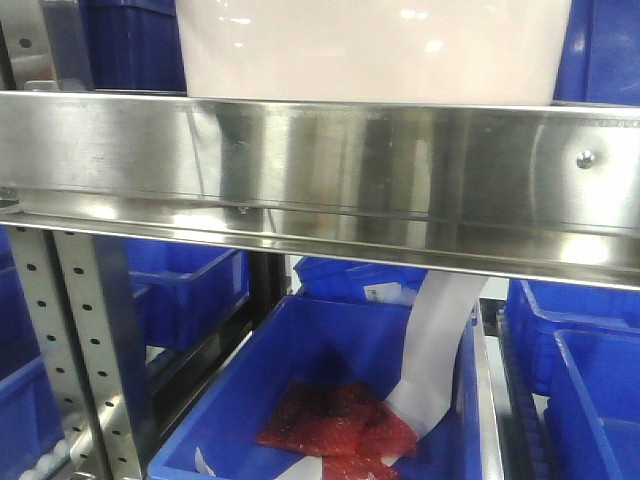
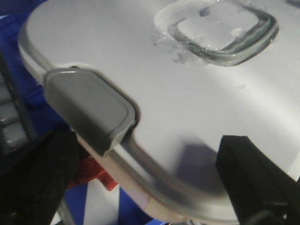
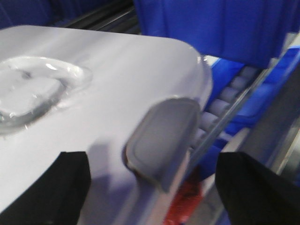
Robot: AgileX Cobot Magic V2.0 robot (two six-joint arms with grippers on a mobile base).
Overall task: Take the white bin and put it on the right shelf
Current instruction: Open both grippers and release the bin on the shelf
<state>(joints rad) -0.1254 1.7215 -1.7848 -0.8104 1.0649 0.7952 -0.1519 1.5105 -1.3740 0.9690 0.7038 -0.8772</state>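
Note:
The white bin [image 1: 370, 50] stands behind the steel front rail of the right shelf [image 1: 320, 160], with only its lower wall in the front view. Its glossy lid [image 2: 164, 84] fills the left wrist view, with a grey latch [image 2: 89, 105] and a recessed handle [image 2: 218, 28]. My left gripper [image 2: 150, 187] is open, with one finger over the lid and one beyond the rim. The lid [image 3: 117, 65] and another grey latch [image 3: 161, 136] show in the right wrist view. My right gripper [image 3: 152, 187] is open and straddles that latch.
Blue bins [image 1: 130, 40] flank the white bin on the shelf. Below the rail, a blue bin [image 1: 250, 400] holds red bags [image 1: 330, 420] and a white strip [image 1: 440, 340]. Perforated uprights [image 1: 75, 340] stand at left. Rollers [image 3: 229, 93] run beside the bin.

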